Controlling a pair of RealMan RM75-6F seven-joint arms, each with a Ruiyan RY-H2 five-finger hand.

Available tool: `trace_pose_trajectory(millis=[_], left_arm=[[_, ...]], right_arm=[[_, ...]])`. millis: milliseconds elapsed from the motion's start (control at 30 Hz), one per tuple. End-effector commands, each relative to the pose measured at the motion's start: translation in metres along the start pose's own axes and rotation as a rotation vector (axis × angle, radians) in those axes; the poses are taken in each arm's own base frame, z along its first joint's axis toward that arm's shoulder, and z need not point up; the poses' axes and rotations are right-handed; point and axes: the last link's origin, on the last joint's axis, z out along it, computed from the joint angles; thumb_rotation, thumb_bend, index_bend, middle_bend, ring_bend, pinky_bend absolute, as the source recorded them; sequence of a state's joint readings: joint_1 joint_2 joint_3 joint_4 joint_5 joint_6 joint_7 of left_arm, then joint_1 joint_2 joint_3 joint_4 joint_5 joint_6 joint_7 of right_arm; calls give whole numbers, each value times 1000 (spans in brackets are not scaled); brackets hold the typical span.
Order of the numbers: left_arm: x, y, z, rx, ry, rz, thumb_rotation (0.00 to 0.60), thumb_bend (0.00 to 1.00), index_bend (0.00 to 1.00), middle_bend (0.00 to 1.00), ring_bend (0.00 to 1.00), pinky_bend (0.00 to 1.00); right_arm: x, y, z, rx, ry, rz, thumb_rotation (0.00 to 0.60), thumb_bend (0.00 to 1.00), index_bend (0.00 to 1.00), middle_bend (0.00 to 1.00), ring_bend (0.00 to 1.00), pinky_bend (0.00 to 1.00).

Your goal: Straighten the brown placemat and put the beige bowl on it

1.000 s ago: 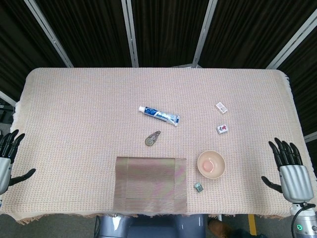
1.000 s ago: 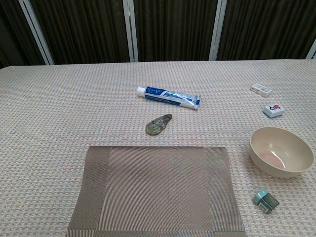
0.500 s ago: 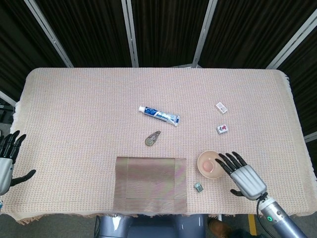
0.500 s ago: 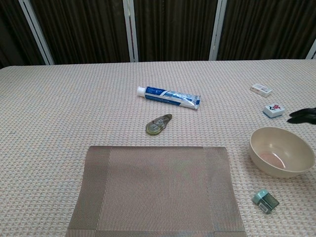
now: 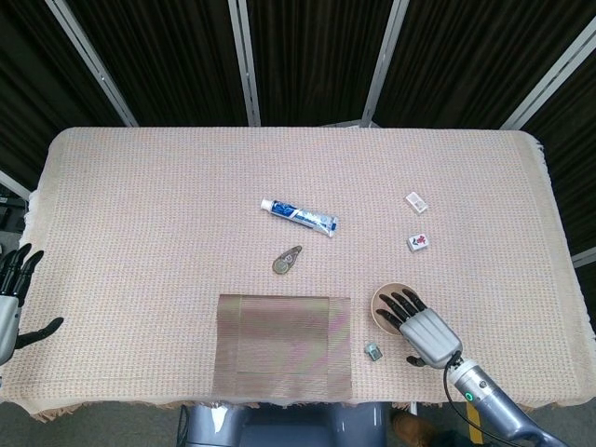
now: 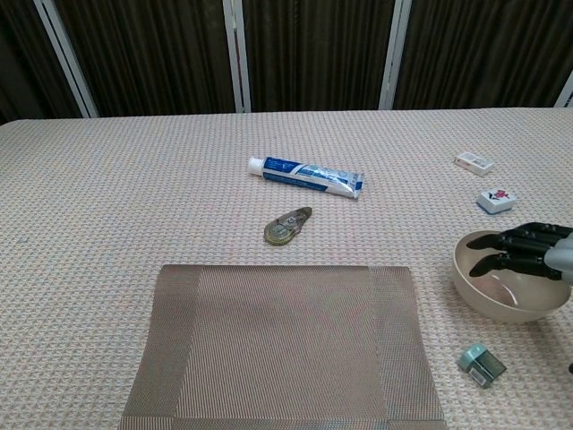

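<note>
A big table with a pale pink woven cloth (image 5: 168, 205) fills the room's middle. Behind its far edge hang dark black curtains (image 5: 307, 56) with slanted grey metal bars (image 5: 244, 60).

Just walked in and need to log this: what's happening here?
The right hand is over the beige bowl, fingers spread above its opening, not gripping it. The bowl sits right of the brown placemat, which lies flat and square at the near table edge. The left hand waits open off the table's left side.

Head view looks steeply down over the whole bench (image 5: 140, 186); chest view sits lower, nearer, facing forward, sharing its centre.
</note>
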State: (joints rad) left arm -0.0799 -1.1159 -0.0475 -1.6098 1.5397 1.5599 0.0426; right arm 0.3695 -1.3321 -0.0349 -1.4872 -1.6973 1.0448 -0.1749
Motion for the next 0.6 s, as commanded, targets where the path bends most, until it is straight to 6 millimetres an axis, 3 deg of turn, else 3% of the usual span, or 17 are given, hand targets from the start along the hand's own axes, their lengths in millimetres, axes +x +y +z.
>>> trace_pose_trajectory(millis=[33,267,600], left_arm=[[0,0,0,1,0,-3,600,0,0,0,0,0],[-1,0,1,-1,-4,-3,600,0,0,0,0,0],[0,0,1,2,-3,-16,600,0,0,0,0,0]], right_arm=[[-4,2,4,-17,-3,8,600,77,359,0,0,0],[-6,3,9,-30,26,46,600,343,597,0,0,0],[2,8,10,-43,133,107,600,378,706,0,0,0]])
